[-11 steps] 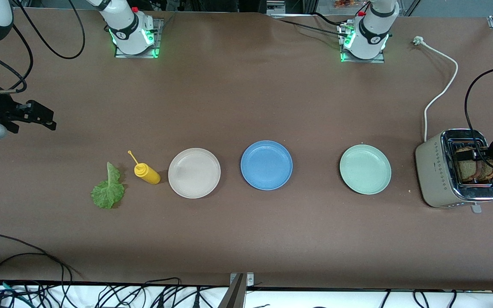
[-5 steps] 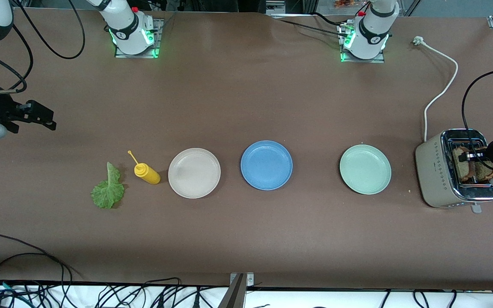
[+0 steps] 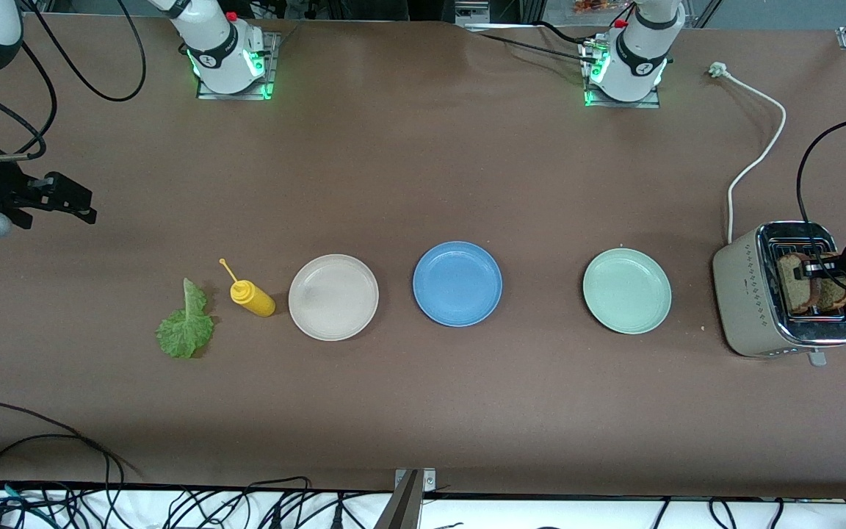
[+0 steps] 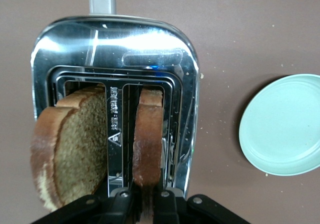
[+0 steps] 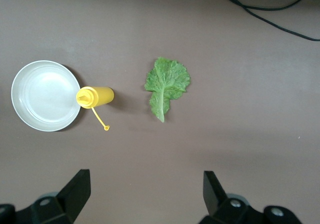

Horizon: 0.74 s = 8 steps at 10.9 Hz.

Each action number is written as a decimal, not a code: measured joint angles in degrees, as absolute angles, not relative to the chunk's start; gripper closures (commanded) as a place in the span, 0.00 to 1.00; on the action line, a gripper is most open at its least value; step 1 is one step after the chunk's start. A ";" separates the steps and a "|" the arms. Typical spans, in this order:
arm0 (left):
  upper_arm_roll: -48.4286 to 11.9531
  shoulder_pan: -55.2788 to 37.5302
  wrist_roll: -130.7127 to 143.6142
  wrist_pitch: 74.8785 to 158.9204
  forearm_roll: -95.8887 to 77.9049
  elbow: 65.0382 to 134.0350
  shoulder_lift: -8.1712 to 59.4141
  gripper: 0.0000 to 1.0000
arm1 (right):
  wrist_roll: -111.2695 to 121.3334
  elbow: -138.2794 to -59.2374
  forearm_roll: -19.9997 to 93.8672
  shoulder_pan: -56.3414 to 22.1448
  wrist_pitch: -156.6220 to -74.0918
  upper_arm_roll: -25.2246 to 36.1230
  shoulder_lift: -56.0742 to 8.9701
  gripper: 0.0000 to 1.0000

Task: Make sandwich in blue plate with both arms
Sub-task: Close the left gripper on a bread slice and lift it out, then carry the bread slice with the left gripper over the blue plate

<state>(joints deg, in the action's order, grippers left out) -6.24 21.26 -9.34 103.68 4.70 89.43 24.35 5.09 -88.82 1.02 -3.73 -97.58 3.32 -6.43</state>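
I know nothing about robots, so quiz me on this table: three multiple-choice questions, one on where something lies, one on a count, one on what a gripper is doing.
1. What lies beside the lettuce leaf?
A. the toaster
B. the yellow squeeze bottle
C. the pale green plate

2. How many plates are on the table?
A. two
B. three
C. four

3. What is the left gripper doing?
A. gripping a bread slice in the toaster
B. holding the lettuce
C. resting on the blue plate

Answers:
1 B: the bottle lies between the leaf and the beige plate.
2 B: beige, blue plate and pale green plate.
3 A: its jaws close on the slice's edge above the slot; the right gripper waits open over bare table.
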 measured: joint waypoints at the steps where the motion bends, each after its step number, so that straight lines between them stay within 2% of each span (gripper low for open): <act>1: -6.56 21.19 -9.48 102.43 6.14 88.83 23.56 1.00 | 5.09 -88.82 1.02 -3.73 -97.58 3.31 -6.43 0.00; 5: -9.84 18.68 -9.51 91.82 11.49 82.53 19.53 1.00 | 5.09 -88.81 1.02 -3.73 -97.58 3.32 -6.43 0.00; 8: -10.66 11.73 -9.44 86.58 11.73 79.88 18.38 1.00 | 5.09 -88.80 1.01 -3.74 -97.58 3.31 -6.43 0.00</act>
